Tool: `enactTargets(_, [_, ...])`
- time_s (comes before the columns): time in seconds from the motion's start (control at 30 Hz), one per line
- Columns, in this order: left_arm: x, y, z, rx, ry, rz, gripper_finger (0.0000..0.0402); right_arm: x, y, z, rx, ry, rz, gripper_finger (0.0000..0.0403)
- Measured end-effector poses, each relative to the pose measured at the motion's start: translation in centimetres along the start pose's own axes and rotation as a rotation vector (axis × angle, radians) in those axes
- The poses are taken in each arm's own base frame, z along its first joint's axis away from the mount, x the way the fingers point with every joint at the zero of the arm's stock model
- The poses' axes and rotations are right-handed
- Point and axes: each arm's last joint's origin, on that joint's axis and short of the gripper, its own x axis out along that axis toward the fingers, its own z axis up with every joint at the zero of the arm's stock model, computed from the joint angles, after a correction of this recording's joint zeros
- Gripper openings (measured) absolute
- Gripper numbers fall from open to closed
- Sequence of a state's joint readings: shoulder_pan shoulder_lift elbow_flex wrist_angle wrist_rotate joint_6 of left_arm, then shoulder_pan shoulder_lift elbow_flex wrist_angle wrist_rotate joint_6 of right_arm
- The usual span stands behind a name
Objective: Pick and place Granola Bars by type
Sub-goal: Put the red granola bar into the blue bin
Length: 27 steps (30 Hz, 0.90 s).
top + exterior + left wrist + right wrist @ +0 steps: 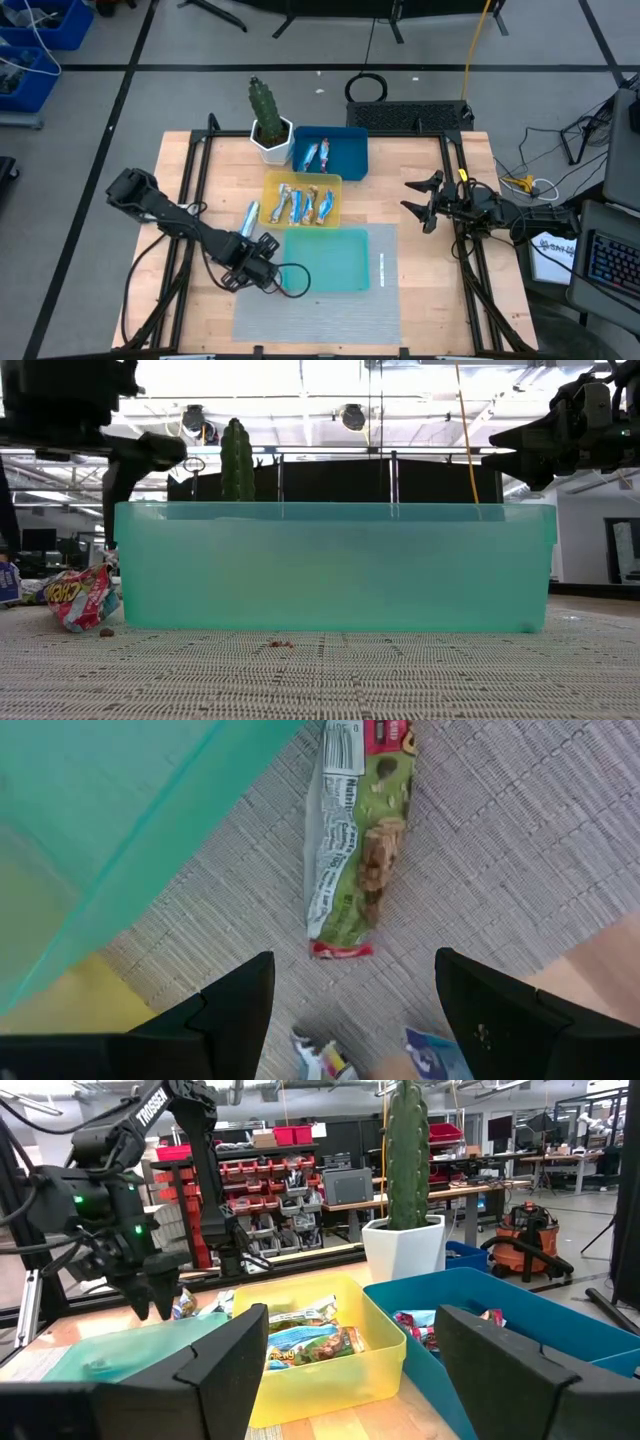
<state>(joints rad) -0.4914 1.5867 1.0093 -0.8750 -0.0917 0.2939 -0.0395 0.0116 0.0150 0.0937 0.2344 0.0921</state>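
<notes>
Beside the teal tray [340, 260], the left hand [355, 1010] is held released above a green-wrapped granola bar [355, 850] (lying on the grey mat [500, 830]); the right hand [425, 205], also released, is parked near the desk's [420, 180] right edge.

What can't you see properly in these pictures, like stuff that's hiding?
- Low view: the teal tray fills the picture and hides the other trays and bars behind it.
- Left wrist view: by the left hand, the green bar is cut off by the top edge.
- High view: wrappers in the yellow tray and blue tray are too small to read.
- The right hand waits, open.
</notes>
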Motion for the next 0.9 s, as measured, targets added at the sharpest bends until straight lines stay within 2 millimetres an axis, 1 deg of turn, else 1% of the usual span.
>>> enactTargets(0.27, [1.4,0.7,-0.3,-0.038,-0.065,0.024,0.0273,0.0,0.0,0.0,0.0,0.0,0.0,0.0279])
enactTargets(0.57, [4.2,0.9,0.2,-0.043,-0.017,0.024,0.0273,0.0,0.0,0.0,0.0,-0.002,0.0,0.0279])
enactTargets(0.9, [4.5,0.9,0.3,-0.054,-0.018,-0.007,0.0273,0.0,0.0,0.0,0.001,-0.001,0.0,0.0279])
